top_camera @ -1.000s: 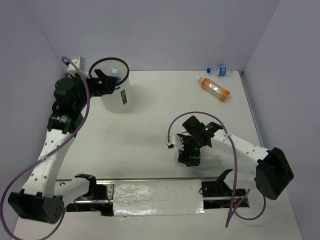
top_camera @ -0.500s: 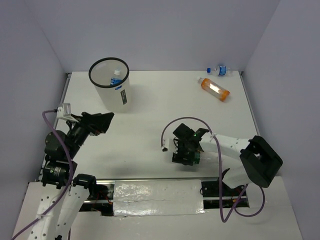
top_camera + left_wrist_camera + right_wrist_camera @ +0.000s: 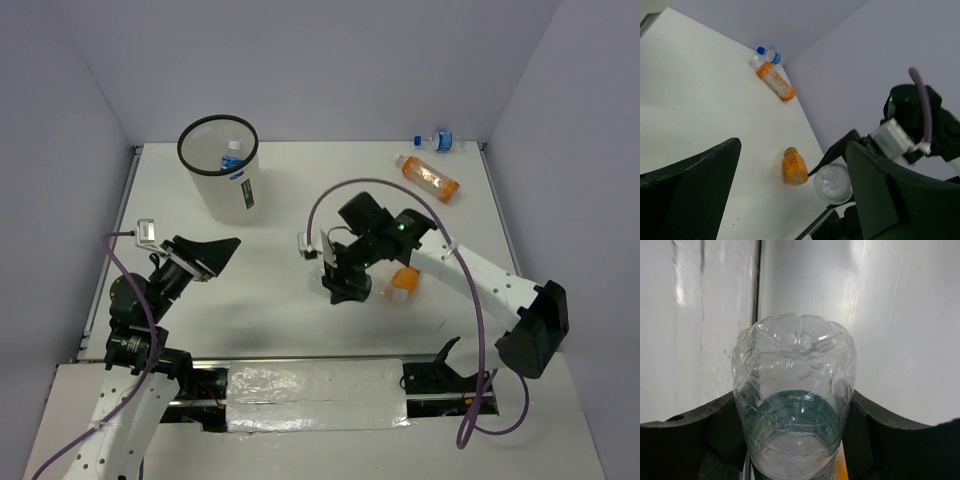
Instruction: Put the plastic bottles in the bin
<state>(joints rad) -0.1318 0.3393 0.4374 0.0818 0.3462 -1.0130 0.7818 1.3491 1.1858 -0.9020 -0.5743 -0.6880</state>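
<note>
Right of the bin [image 3: 222,195], nearest the arms, the right gripper [image 3: 343,284] pinches the green-label bottle [image 3: 794,390] across its thin, crinkly body. It seems light and crushable, and is best held gently at the label band. The near orange bottle [image 3: 403,283] lies just beside. The left gripper [image 3: 213,252], jaws wide and empty, hangs on the bin's near side; a blue-label bottle [image 3: 232,156] sits inside. Far right of the bin lie the far orange bottle [image 3: 430,178] and a tiny blue-capped bottle [image 3: 436,141].
</note>
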